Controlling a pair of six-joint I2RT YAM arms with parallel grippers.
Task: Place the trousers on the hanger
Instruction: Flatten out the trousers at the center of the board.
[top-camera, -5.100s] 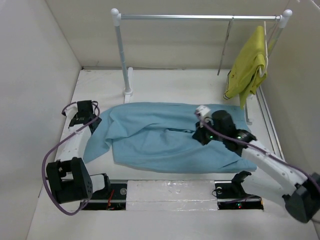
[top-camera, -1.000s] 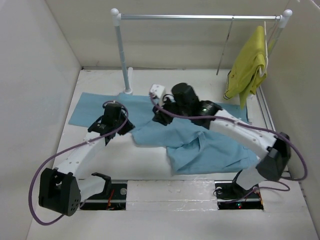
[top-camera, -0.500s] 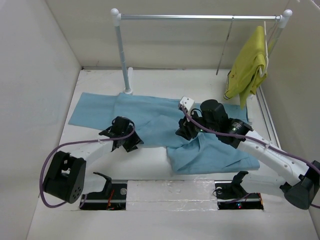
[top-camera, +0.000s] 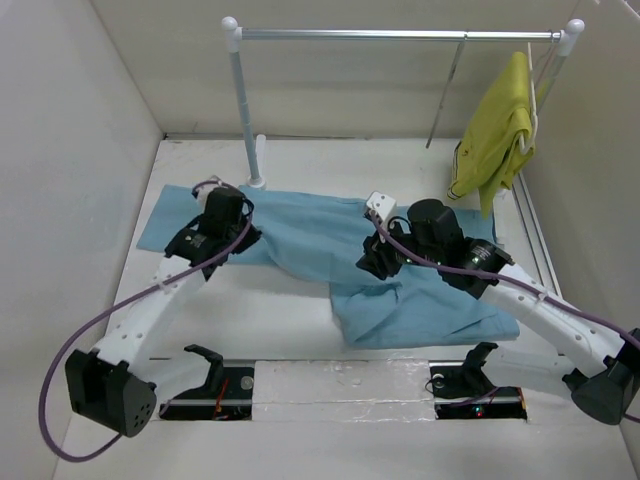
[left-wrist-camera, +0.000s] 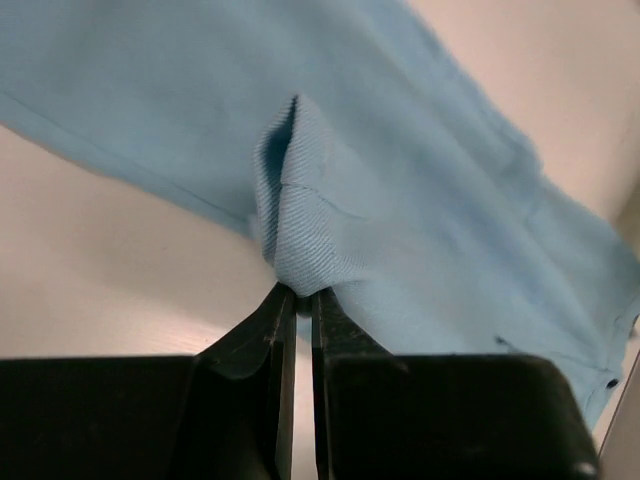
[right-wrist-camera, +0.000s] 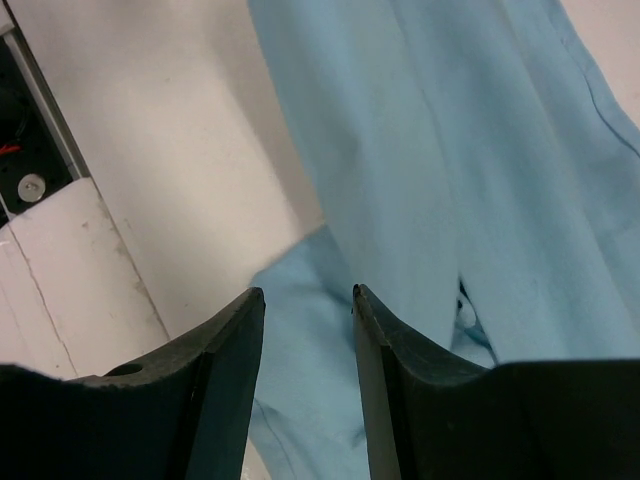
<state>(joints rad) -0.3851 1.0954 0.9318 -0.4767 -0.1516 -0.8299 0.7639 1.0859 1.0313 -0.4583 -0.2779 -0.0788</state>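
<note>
The large sky-blue trousers of thin cloth (top-camera: 310, 235) sprawl across the white counter (top-camera: 280, 310) from ten o'clock to four. The left hand (left-wrist-camera: 297, 300) is clamped on a small pinched ridge of them; the right hand (right-wrist-camera: 308, 300) hovers above, spread and empty. Light, limp stuff, I'd judge: it'll sag and slide, so grip a thick hemmed edge.
</note>
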